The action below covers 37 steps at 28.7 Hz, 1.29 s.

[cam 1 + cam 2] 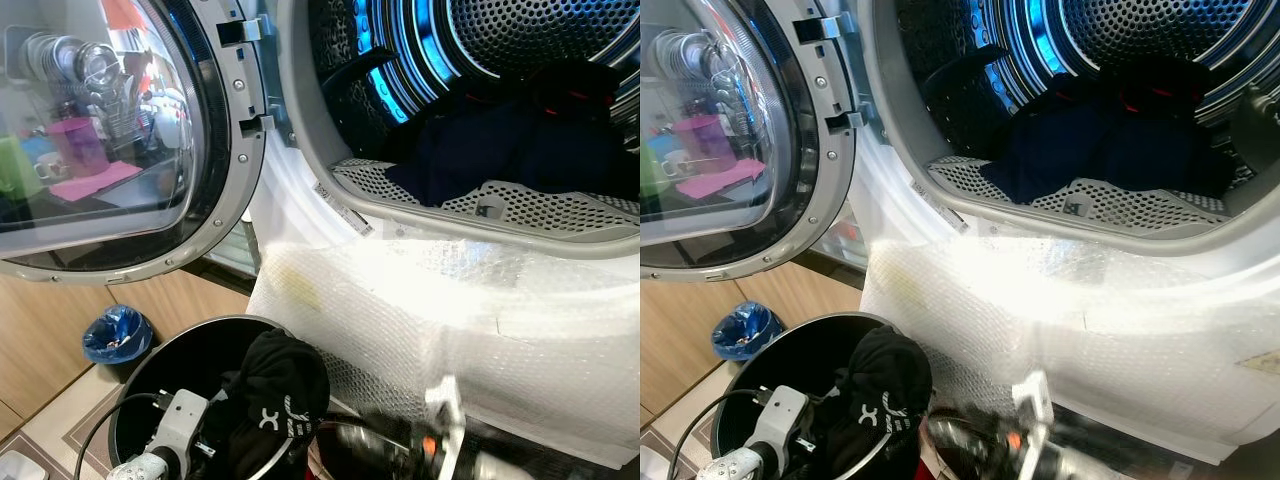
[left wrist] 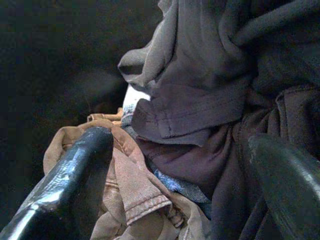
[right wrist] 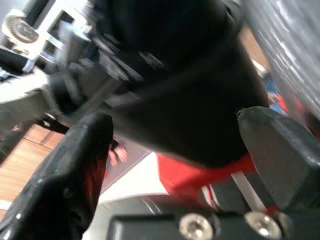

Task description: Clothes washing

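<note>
Nearest the camera, at about 7 o'clock in the head views, the left arm is seen reaching down into a black laundry bin (image 1: 140, 380). The left hand (image 2: 180, 165) is seen in its wrist view released, its two black fingers (image 2: 75, 170) spread apart over a heap of clothes inside the bin: a tan garment (image 2: 135, 185) lies against one finger, and a dark purple-brown garment (image 2: 200, 120) is draped between and beyond the two. A black garment with a white logo (image 1: 275, 395) is piled over the bin's rim at 6 o'clock.

At about 5 o'clock the right arm is seen blurred and low. The right hand (image 3: 175, 145) is held with its fingers wide apart beside the bin's black wall; nothing is gripped between them.

Just beyond the bin, the washing machine's front is covered by bubble wrap (image 1: 450, 320). At 9 o'clock a blue bag (image 1: 115, 335) is seen lining a small bin on the tiled floor.

Farther off, at 10 o'clock, the round glass door (image 1: 100, 140) is swung open. At 1 o'clock, inside the blue-lit perforated drum (image 1: 540, 40), dark navy clothes (image 1: 500, 150) are already lying on the drum's lower part.
</note>
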{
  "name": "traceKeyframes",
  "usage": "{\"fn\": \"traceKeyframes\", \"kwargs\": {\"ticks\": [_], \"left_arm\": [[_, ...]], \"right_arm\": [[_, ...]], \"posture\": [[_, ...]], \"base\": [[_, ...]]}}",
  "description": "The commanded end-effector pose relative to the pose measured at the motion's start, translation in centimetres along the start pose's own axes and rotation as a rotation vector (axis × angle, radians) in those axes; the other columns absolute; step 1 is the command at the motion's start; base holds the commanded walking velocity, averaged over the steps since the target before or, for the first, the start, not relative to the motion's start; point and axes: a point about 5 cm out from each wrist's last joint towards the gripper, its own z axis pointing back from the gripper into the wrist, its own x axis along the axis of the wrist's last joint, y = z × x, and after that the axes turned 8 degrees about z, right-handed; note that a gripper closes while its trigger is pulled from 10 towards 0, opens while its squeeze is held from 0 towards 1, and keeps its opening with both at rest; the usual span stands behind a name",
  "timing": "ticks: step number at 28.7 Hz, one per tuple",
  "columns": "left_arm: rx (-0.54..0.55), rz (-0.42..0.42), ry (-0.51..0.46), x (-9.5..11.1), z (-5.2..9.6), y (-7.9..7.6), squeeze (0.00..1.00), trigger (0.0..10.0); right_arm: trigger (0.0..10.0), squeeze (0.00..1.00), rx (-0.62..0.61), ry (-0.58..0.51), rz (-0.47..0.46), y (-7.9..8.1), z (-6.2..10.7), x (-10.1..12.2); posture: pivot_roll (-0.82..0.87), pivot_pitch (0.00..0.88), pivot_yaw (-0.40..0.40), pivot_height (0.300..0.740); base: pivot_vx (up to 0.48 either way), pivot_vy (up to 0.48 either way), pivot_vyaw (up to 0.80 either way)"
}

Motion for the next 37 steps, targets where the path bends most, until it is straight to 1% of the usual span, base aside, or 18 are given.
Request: {"fn": "traceKeyframes", "kwargs": {"ticks": [1,4,5,6,8,9,12,16,17,19,20,22,23,25,27,32,33,37], "left_arm": [[-0.028,0.102,0.178,-5.5,1.5,-2.4,0.00,10.0],[-0.026,0.095,0.174,-5.7,1.9,-2.1,0.00,10.0],[-0.022,0.108,0.148,-5.5,2.0,-1.9,0.00,10.0],[-0.022,0.108,0.148,-5.5,2.0,-1.9,0.00,10.0],[-0.017,0.129,0.101,-5.0,2.1,-1.7,0.00,10.0],[-0.018,0.128,0.096,-4.9,2.1,-1.6,0.00,10.0],[-0.021,0.116,0.035,-4.3,2.5,-1.5,0.00,10.0],[0.009,0.116,-0.074,-3.0,3.2,-1.1,0.00,10.0],[0.011,0.120,-0.119,-2.3,3.5,-1.1,0.09,10.0],[0.011,0.123,-0.148,-1.8,3.7,-1.1,0.09,10.0],[0.010,0.124,-0.179,-1.2,4.0,-1.1,1.00,10.0],[-0.015,0.135,-0.301,1.3,5.4,-1.6,1.00,10.0],[-0.020,0.137,-0.321,1.7,5.6,-1.7,1.00,10.0],[-0.004,0.095,-0.411,3.4,7.0,-1.7,1.00,10.0],[0.041,0.055,-0.531,5.9,9.5,-1.5,1.00,10.0],[0.022,0.036,-0.607,8.5,11.0,-1.9,1.00,10.0],[-0.026,0.027,-0.630,10.2,11.2,-2.4,1.00,10.0],[-0.150,0.011,-0.586,11.7,11.0,-3.5,1.00,10.0]], "right_arm": [[10.0,0.00,-0.035,0.051,0.033,-0.8,0.1,-1.3],[10.0,0.00,-0.073,0.117,0.060,-1.5,0.2,-2.6],[10.0,0.00,-0.167,0.183,0.068,-2.5,-0.1,-3.6],[10.0,0.00,-0.167,0.183,0.068,-2.5,-0.1,-3.6],[10.0,0.00,-0.402,0.340,0.118,-4.4,-0.2,-5.5],[10.0,0.00,-0.466,0.374,0.137,-4.8,-0.1,-5.9],[10.0,0.00,-0.652,0.473,0.085,-5.5,0.6,-7.8],[10.0,0.00,-0.730,0.522,0.060,-5.3,0.8,-9.2],[10.0,0.00,-0.750,0.528,0.054,-5.3,0.8,-9.5],[10.0,0.00,-0.763,0.533,0.050,-5.2,0.9,-9.7],[10.0,0.00,-0.777,0.531,0.034,-5.1,0.8,-9.9],[10.0,0.00,-0.797,0.559,0.033,-4.7,0.8,-10.8],[10.0,0.00,-0.797,0.567,0.039,-4.6,0.8,-10.9],[10.0,0.00,-0.809,0.559,0.013,-4.5,0.8,-11.2],[10.0,0.00,-0.808,0.554,-0.006,-4.3,0.8,-11.5],[10.0,0.00,-0.817,0.556,-0.005,-4.4,0.9,-11.6],[10.0,0.00,-0.821,0.557,-0.003,-4.4,0.9,-11.5],[10.0,0.00,-0.817,0.554,0.004,-4.4,0.8,-11.3]], "posture": [[-0.03,0.009,-0.019,0.740],[-0.03,0.010,-0.017,0.740],[-0.03,0.005,-0.017,0.740],[-0.03,0.005,-0.017,0.740],[-0.02,0.000,-0.018,0.740],[-0.01,0.000,-0.020,0.740],[-0.01,0.000,-0.017,0.740],[0.01,0.000,-0.017,0.740],[0.02,0.000,-0.019,0.740],[0.02,0.000,-0.019,0.740],[0.03,0.003,-0.020,0.740],[0.04,0.012,-0.021,0.740],[0.04,0.012,-0.021,0.740],[0.06,0.024,-0.024,0.740],[0.07,0.028,-0.025,0.740],[0.08,0.037,-0.031,0.740],[0.09,0.040,-0.036,0.740],[0.09,0.040,-0.036,0.740]], "base": [[0.000,0.000,0.00],[0.000,0.000,0.00],[0.000,0.000,0.00],[0.000,0.000,0.00],[0.000,0.000,0.00],[0.000,0.000,0.00],[0.000,0.000,0.00],[0.000,0.000,0.00],[0.000,0.000,0.00],[0.000,0.000,0.00],[0.000,0.000,0.00],[0.000,0.000,0.00],[0.000,0.000,0.00],[0.000,0.000,0.00],[0.000,0.000,0.00],[0.000,0.000,0.00],[0.000,0.000,0.00],[0.000,0.000,0.00]]}}
